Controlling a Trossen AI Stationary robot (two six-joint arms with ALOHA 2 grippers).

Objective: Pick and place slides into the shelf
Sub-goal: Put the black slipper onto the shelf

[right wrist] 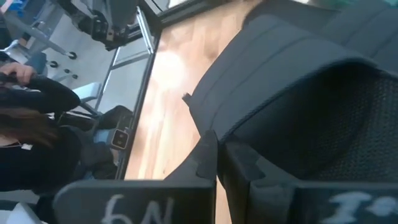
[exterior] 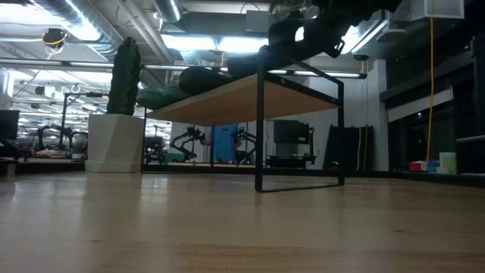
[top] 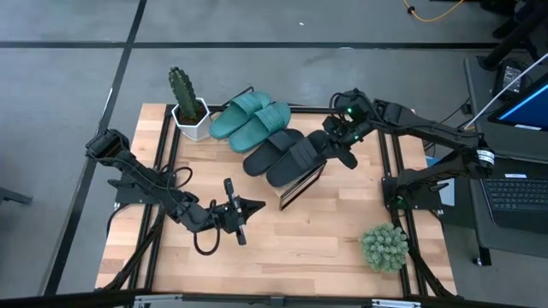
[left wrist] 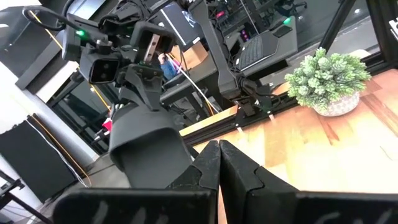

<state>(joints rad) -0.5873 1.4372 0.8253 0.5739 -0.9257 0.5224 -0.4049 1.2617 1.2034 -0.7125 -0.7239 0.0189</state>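
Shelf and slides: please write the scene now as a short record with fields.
shelf: slanted rack, middle of table
teal slides: pair on the shelf, beside the potted cactus
black slides: both on the shelf, next to the teal pair
right gripper: shut on the outer black slide's edge
left gripper: shut, empty, high over the table near the shelf

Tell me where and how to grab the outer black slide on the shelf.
Grip the black slide by the edge of its wide strap, at the open end toward the right gripper, which looks clamped there already. Come from the right side of the shelf: the strap arches above the sole, leaving a rim for one finger under and one over, and the neighbouring black slide blocks the other side.
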